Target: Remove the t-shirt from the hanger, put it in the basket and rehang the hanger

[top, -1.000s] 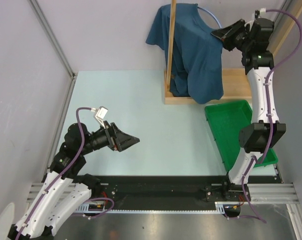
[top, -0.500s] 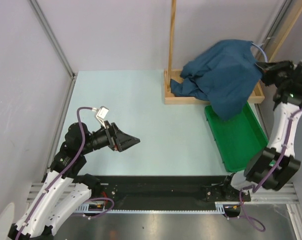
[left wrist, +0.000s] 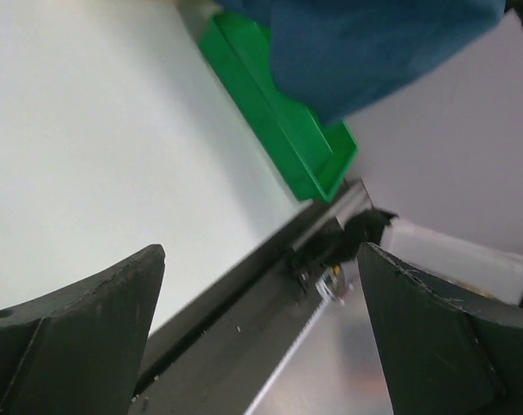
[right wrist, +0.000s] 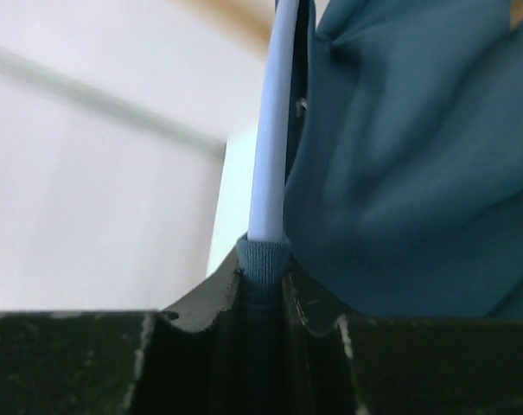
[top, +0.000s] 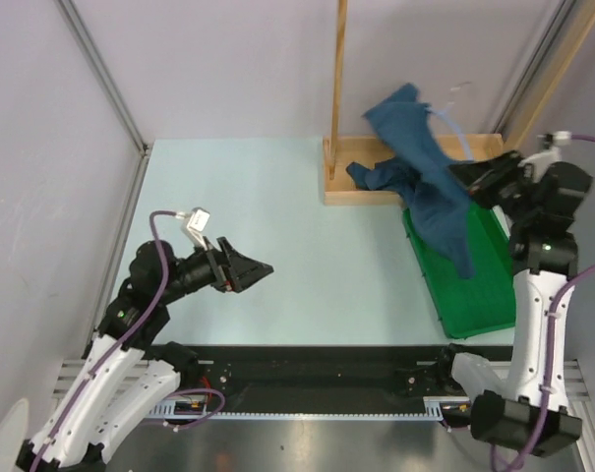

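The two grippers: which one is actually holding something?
The right gripper, beside the green tray: it pinches the t-shirt collar around the pale hanger. The left gripper hangs wide open above the table, gripping nothing.

L arm (top: 100,388) & R arm (top: 533,315): white shells, black joints, purple cables, 2 black wedge fingers (left wrist: 79,346) each

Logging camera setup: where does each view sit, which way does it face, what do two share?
Top external: above, behind the bases, looking down on the table; both arms show.
Left wrist: on left arm, facing the green tray; open left gripper frames it.
Right wrist: looks along the right gripper, shut on hanger and t-shirt.
Top and left wrist share tray and t-shirt.
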Controlling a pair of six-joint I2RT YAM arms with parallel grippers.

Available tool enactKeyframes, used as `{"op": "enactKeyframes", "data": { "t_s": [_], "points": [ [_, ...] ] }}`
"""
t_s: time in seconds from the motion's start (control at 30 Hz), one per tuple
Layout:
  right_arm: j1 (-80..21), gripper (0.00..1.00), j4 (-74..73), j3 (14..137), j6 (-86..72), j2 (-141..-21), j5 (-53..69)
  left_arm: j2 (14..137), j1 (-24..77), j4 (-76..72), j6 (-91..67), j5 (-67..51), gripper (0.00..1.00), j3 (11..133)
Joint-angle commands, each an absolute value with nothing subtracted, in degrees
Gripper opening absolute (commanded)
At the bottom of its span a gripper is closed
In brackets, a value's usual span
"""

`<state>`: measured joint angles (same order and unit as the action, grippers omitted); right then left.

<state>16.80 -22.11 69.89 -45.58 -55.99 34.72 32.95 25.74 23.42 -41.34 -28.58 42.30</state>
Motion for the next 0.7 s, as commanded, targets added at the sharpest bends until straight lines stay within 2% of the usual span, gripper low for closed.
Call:
{"op": "enactKeyframes", "data": {
  "t_s": [0.0,0.03,0.07,0.13,0.17,0.3,0.5,0.67],
  "points": [
    [-3.20,0.00,-29.69,73.57,-36.93,-53.61,26.32,26.38,25.49,29.08,-38.76,-13.65,0.98,48.33],
    [-7.86,0.00,-30.05,72.96,-36.39,-53.87,24.63,24.10,25.49,29.79,-38.50,-11.80,0.98,49.56],
    [-17.57,0.00,-30.32,72.95,-35.69,-54.66,23.39,23.13,25.49,31.27,-38.15,-10.12,0.98,50.18],
    [-26.41,0.00,-30.32,73.82,-31.31,-58.61,21.10,21.19,25.49,32.34,-37.88,-5.64,0.97,51.50],
    [-34.89,0.00,-30.15,74.61,-28.85,-60.28,20.83,19.79,25.49,32.95,-37.71,-4.23,0.97,51.94],
    [-48.30,0.00,-27.62,77.26,-16.81,-67.93,15.48,18.89,25.49,33.66,-37.53,-2.11,0.97,53.79],
    [-48.61,0.00,-18.39,76.82,-6.43,-74.62,25.72,21.18,25.49,38.41,-35.95,-1.58,0.97,58.70],
    [-42.11,0.00,-11.53,73.13,-4.04,-73.75,36.98,23.02,25.49,40.51,-34.72,-3.69,0.93,59.68]
  ]
}}
